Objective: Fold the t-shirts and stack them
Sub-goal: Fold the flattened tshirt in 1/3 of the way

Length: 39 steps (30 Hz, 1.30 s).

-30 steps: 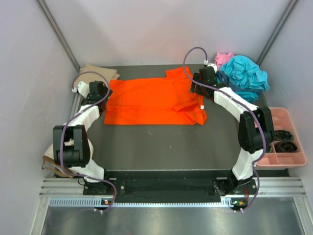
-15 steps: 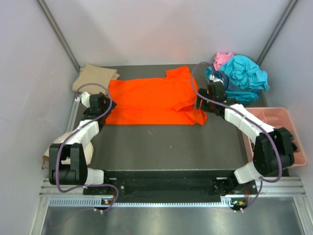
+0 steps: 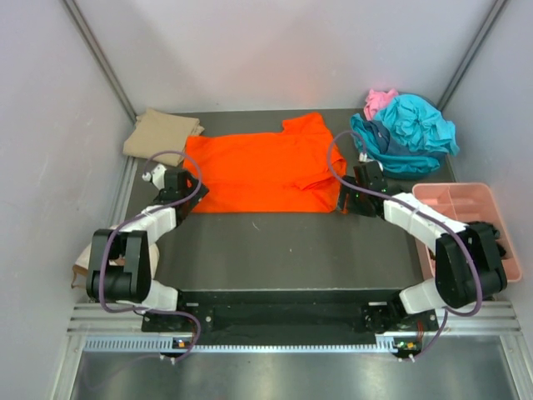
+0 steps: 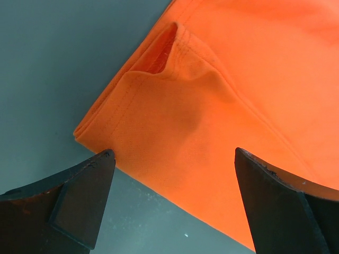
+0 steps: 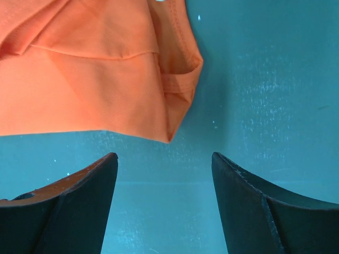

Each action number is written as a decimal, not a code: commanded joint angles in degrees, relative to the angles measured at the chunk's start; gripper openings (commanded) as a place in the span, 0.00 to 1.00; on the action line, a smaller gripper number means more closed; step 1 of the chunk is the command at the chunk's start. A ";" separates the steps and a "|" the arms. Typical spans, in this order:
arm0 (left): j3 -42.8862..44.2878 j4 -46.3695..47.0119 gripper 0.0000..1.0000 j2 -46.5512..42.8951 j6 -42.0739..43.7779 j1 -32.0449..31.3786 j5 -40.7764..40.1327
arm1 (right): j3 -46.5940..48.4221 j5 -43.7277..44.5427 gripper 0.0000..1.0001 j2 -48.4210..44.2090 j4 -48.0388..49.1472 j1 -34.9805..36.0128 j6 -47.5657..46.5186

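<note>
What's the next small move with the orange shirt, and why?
Probably ease the left gripper and right gripper down onto the near corners of the orange shirt and close them: both hang open at those corners, holding nothing.

Bright, even light, faint shadows under orange t-shirt (image 3: 258, 171); teal cast in wrist views.

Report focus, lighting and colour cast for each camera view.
Top external: evenly lit, soft shadows, the bright orange cloth t-shirt sharp on the dark table. Left wrist: hem stitching crisp, black fingers of the left gripper underexposed. Right wrist: table tinted teal, unlike overhead; the right gripper equally dark, cloth in focus.
</note>
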 commanded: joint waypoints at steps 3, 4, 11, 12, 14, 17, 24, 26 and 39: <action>0.40 3.64 0.99 3.09 1.20 -0.27 -0.76 | 0.38 -0.02 0.70 0.46 3.81 0.09 0.40; 0.31 3.55 0.99 3.35 1.02 -0.18 -0.85 | 0.38 -0.02 0.69 1.16 4.07 0.09 0.40; 0.75 3.56 0.99 4.93 0.76 -0.18 -1.46 | 2.31 -0.55 0.63 4.50 5.04 0.09 -0.48; 0.84 3.55 0.99 5.11 0.76 -0.18 -1.55 | 2.75 -0.73 0.61 5.03 5.30 0.00 -0.65; 1.19 3.29 0.99 5.37 0.76 -0.18 -1.64 | 2.93 -0.90 0.59 5.74 6.09 0.09 -0.74; 1.19 3.29 0.99 5.55 0.76 -0.18 -1.99 | 3.45 -1.60 0.54 7.23 6.71 0.00 -0.74; 1.37 3.11 0.99 5.81 0.76 -0.18 -2.43 | 4.24 -1.52 0.37 8.81 7.41 0.00 -1.00; 1.54 3.11 0.99 6.08 0.67 -0.18 -2.61 | 4.25 -1.52 0.30 9.08 7.50 0.09 -0.92; 3.12 -0.75 0.99 7.31 0.49 -0.18 -4.80 | 3.19 1.55 0.00 6.62 1.89 0.09 0.05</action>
